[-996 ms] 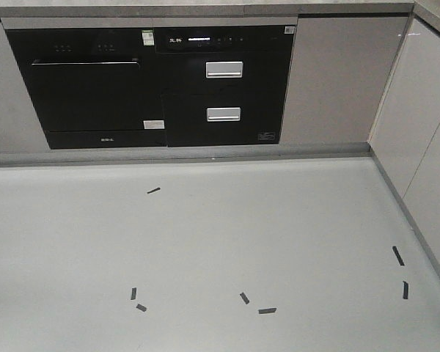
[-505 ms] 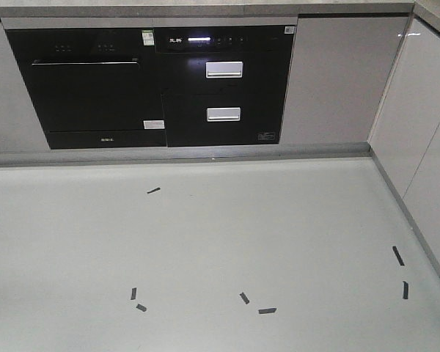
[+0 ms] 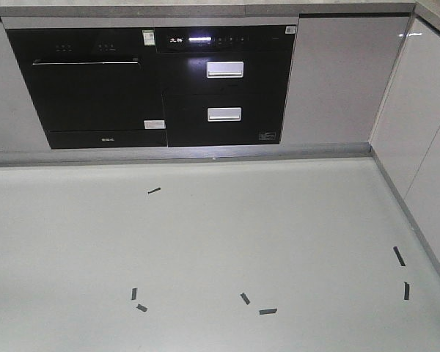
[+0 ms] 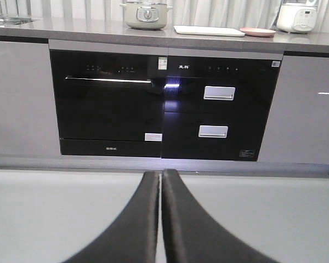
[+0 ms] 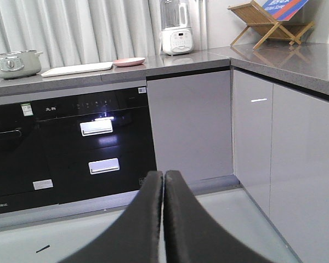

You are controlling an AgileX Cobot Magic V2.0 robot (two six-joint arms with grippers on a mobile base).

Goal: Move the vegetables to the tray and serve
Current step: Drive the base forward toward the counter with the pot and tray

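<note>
Grey countertop (image 5: 208, 57) runs above two black appliances (image 4: 109, 109). One tray (image 4: 208, 30), flat, cream and rectangular with rounded corners, lies on it between one pale green pot (image 4: 146, 13) and one round pink plate (image 4: 257, 32); any print is too small to tell. The left gripper (image 4: 160, 174) and right gripper (image 5: 163, 174) are pressed closed, holding nothing, well apart from the tray. Seven dark tape marks (image 3: 268, 311) dot the floor (image 3: 293, 220).
</note>
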